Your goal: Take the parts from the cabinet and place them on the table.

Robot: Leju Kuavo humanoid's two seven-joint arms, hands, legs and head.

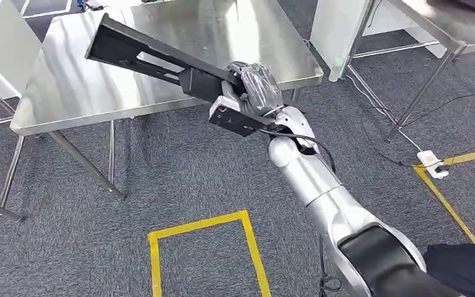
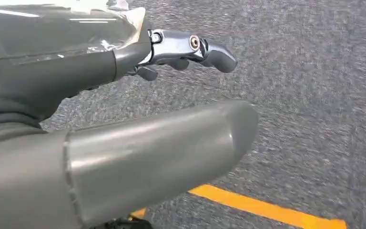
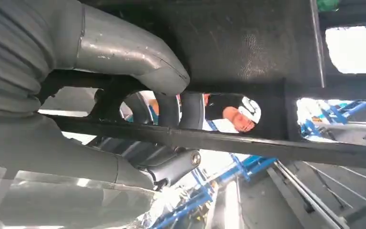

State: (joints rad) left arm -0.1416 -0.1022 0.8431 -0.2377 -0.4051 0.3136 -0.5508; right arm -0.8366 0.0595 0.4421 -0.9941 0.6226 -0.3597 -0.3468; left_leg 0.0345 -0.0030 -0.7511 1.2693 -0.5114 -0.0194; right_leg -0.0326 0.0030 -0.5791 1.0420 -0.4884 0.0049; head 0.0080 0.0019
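Note:
A long black frame-like part (image 1: 142, 52) hangs tilted over the near edge of the steel table (image 1: 68, 93), its far end above the tabletop. My right hand (image 1: 247, 93) grips the part's near end, just off the table's front right corner. In the right wrist view the thumb (image 3: 124, 52) and fingers wrap a bar of the black part (image 3: 248, 47). My left hand (image 2: 124, 119) hangs above the grey carpet with its fingers (image 2: 190, 47) apart and nothing in it.
A second steel table (image 1: 457, 31) stands at the back right, with a white panel (image 1: 340, 31) leaning beside it. Cables and a white power strip (image 1: 432, 164) lie on the carpet at right. Yellow floor tape (image 1: 204, 226) marks a box in front. A person (image 3: 233, 112) shows through the part's opening.

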